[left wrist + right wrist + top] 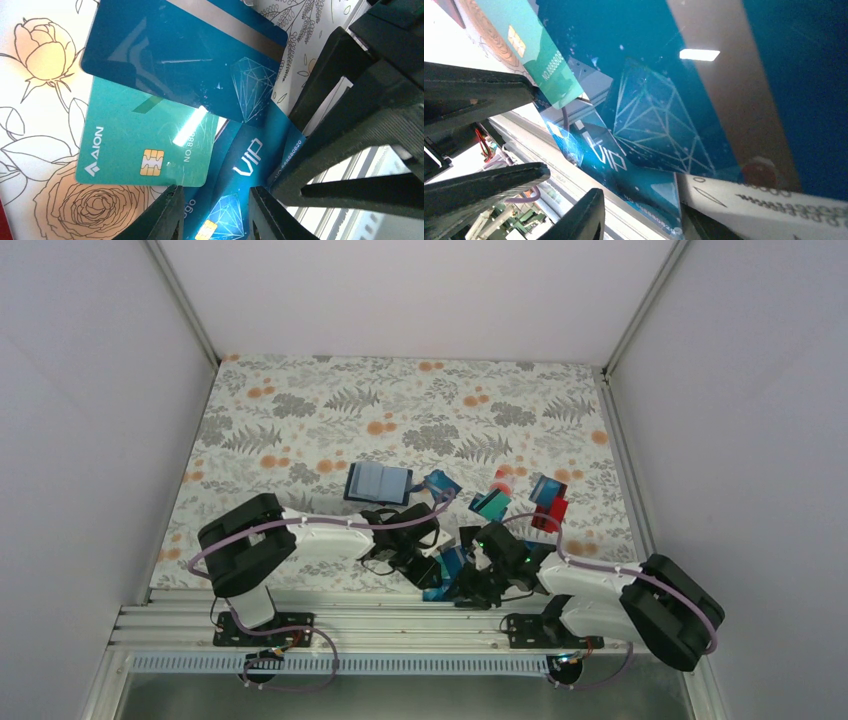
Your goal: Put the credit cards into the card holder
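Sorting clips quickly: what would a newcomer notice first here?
The left pincer and right pincer meet nose to nose at the near edge of the table over overlapping cards: a dark blue diamond card atop a teal AION card. The card holder lies just beyond, more cards scattered to its right.

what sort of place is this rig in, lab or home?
Probably a purpose-built robot test booth, not a home: plain white walls enclose three sides, two arms are bolted to a metal rail at the near edge, and a floral cloth covers the tabletop.
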### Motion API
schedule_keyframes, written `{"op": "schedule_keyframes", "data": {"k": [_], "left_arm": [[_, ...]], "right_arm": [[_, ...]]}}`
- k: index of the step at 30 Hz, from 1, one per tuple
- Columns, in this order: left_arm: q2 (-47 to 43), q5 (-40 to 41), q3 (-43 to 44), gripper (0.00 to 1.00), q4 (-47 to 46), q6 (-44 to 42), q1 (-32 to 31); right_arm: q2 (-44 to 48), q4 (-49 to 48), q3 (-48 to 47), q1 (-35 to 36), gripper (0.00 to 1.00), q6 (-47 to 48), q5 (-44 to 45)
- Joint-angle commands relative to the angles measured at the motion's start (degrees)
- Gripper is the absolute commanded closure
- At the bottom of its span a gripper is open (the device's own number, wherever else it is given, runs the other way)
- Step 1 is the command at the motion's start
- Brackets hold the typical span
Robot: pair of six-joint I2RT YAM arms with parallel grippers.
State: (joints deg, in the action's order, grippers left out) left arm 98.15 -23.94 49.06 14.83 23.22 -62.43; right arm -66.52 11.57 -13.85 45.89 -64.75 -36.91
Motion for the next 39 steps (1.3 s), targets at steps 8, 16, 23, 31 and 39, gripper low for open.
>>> {"op": "schedule_keyframes", "data": {"k": [8,16,23,31,39], "left_arm": [[0.7,3.5,-1.6,0.67,2.2,2.1,-0.4],[-9.0,9.1,3.0,0.66,11.7,4.3,4.6],[-15.5,8.2,6.4,0.66,18.3,3.4,10.7],[-20.1,5.2,10.8,0.66,23.7,4.0,19.1],[-25.0,-4.2,15.5,0.65,25.5,1.3,27.4]], "right_arm": [[4.5,-1.2,1.7,-2.8,0.89,0.9,3.8],[6.5,5.2,-3.8,-3.7,0.96,4.9,2.2],[5.0,4.1,-8.0,-4.2,0.96,8.5,-1.8],[2.4,-0.7,-13.4,-6.7,0.96,12.4,-7.1],[-3.7,-4.0,-21.6,-10.3,0.96,20.6,-14.7]]}}
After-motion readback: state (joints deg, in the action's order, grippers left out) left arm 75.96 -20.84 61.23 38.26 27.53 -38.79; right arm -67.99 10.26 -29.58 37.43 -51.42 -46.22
